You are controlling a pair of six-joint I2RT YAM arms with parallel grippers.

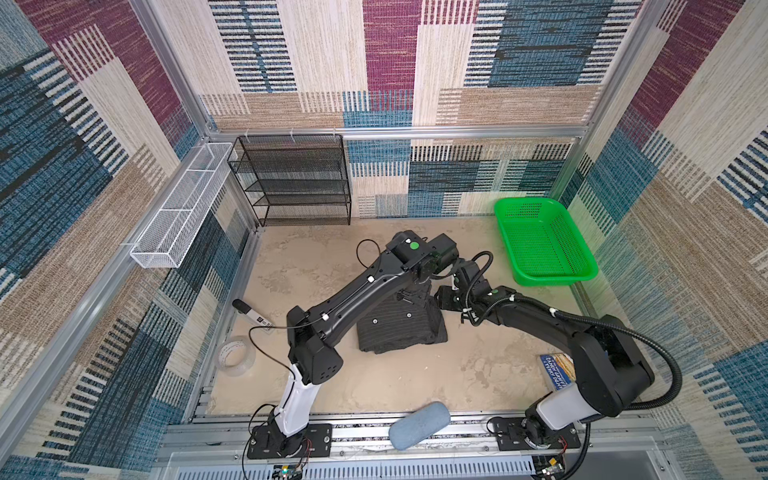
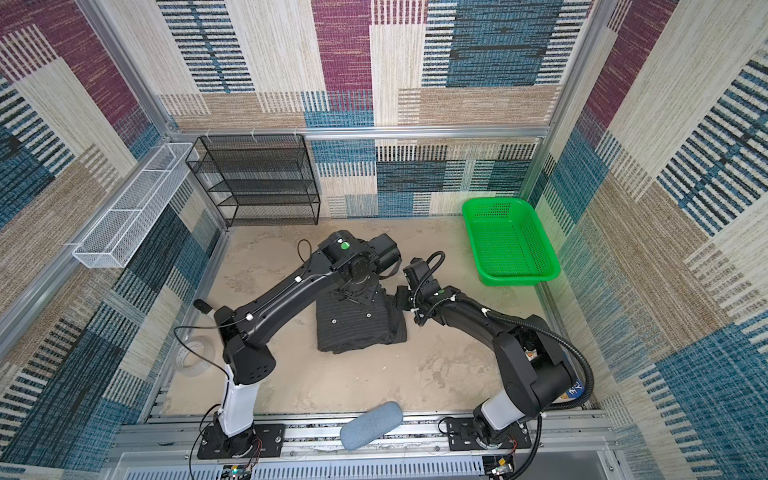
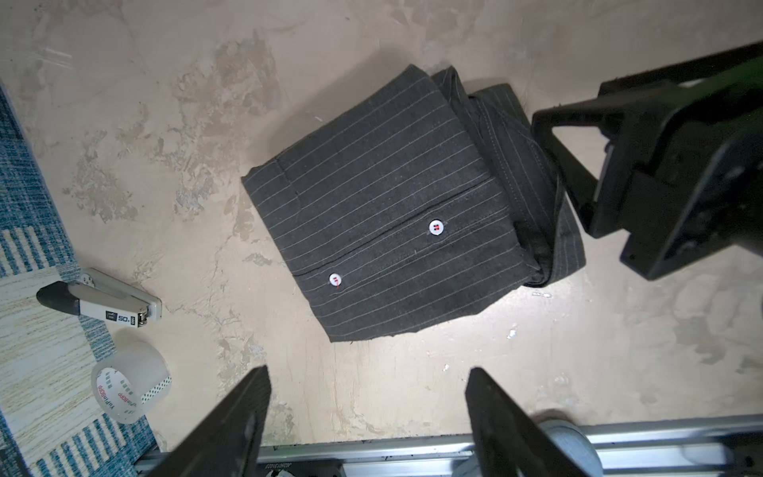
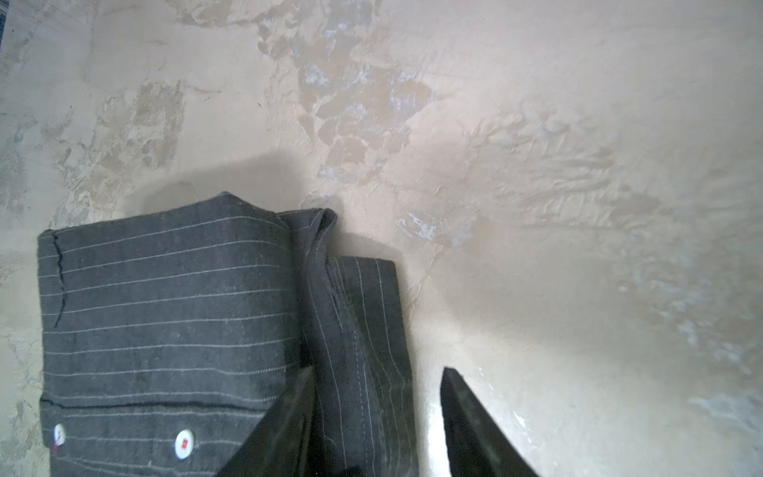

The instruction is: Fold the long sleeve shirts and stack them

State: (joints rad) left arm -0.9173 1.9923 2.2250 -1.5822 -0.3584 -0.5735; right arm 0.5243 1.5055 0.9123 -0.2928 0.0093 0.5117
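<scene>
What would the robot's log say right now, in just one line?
shirt: folded, buttons up | left gripper: open, empty, over shirt | right gripper: open, at shirt's side edge

Overhead pair, downward wrist cameras (sharing shirt (image 3: 384, 214)).

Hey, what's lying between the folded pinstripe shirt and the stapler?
Nothing. In the left wrist view, only bare beige tabletop separates the folded shirt from the stapler.
</scene>
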